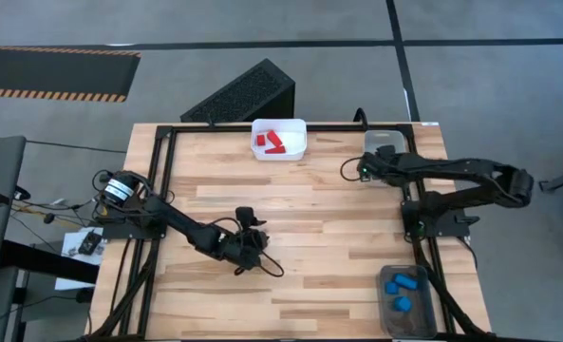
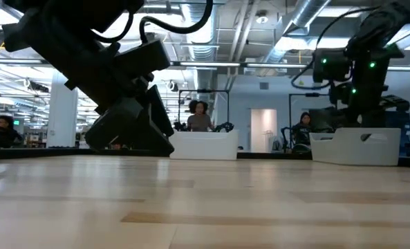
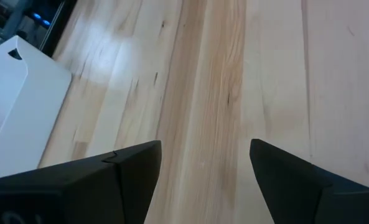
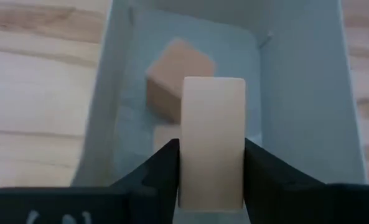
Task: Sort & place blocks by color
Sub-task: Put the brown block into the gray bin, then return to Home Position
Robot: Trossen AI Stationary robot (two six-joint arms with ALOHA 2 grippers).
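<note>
A pale wood block stands between the fingers of my right gripper, which is shut on it above a grey bin at the table's far right. Two more pale wood blocks lie on that bin's floor. My left gripper stands open low over bare table near the middle, with nothing between its fingers. Red blocks lie in a white bin at the far edge. Blue blocks lie in a grey bin at the near right. My right gripper pinches the pale wood block by its two long side faces between its two fingers. The fingers slant down from above and lie along the block. The block is lifted clear and stands out past the fingertips over the grey bin.
A dark perforated box lies beyond the table's far edge. Black frame rails run along the table's left and right sides. The white bin's wall shows beside my left gripper. People stand in the room behind.
</note>
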